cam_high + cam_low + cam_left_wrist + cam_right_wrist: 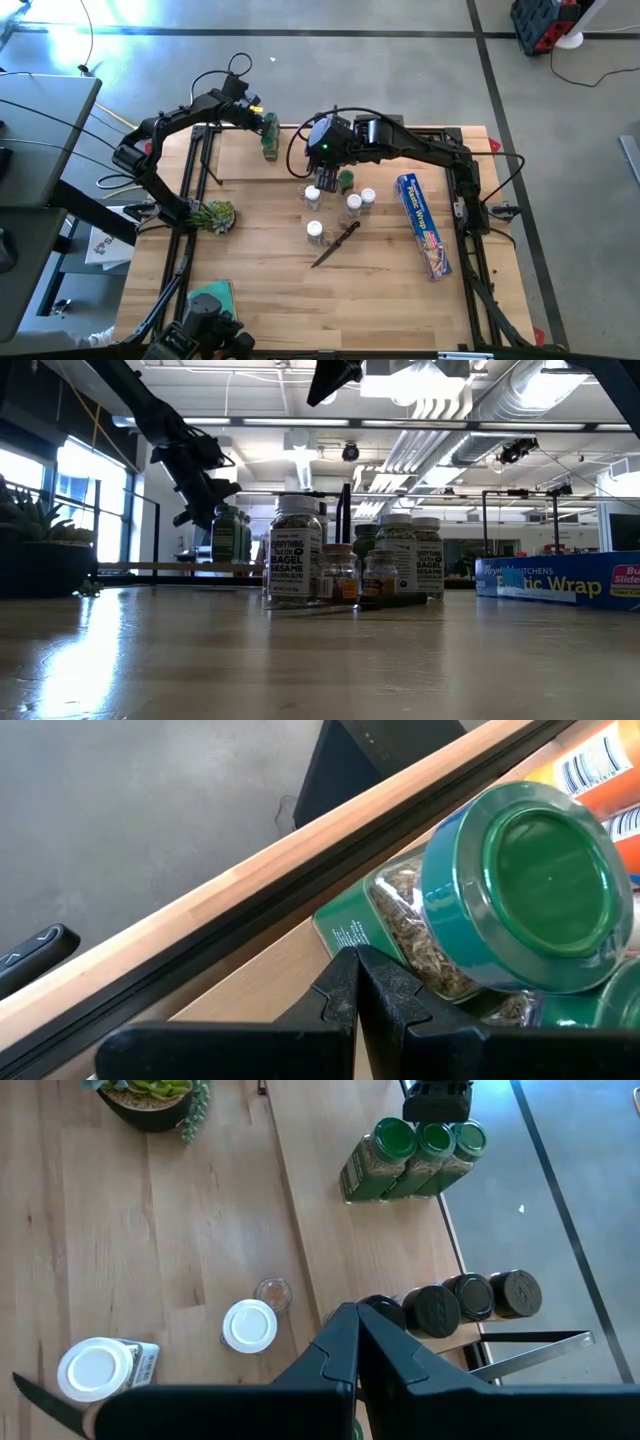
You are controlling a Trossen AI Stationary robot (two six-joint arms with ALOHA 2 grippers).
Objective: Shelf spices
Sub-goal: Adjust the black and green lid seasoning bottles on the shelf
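Three green-capped spice jars [425, 1142] stand in a row on the pale shelf [340, 1240] at the table's far side. Several black-capped jars [470, 1295] stand further along it. My left gripper [355, 965] is shut, and its tips are right at the side of one green-capped jar [520, 885], on the jars' left side. My right gripper [355, 1335] is shut on nothing, high above the loose jars [350, 205] that stand on the tabletop. My left gripper's shut fingertips [350, 960] slant down from the left. They end at the lower body of the green-capped jar [400, 920], by its label. I cannot tell whether they touch it. The jar stands on the shelf.
On the tabletop are white-capped jars [250, 1325], a dark-handled knife [335, 245] and a blue wrap box [425, 225] toward the right. A potted plant [215, 215] is at the left. A black rod [205, 150] rises at the shelf's left end.
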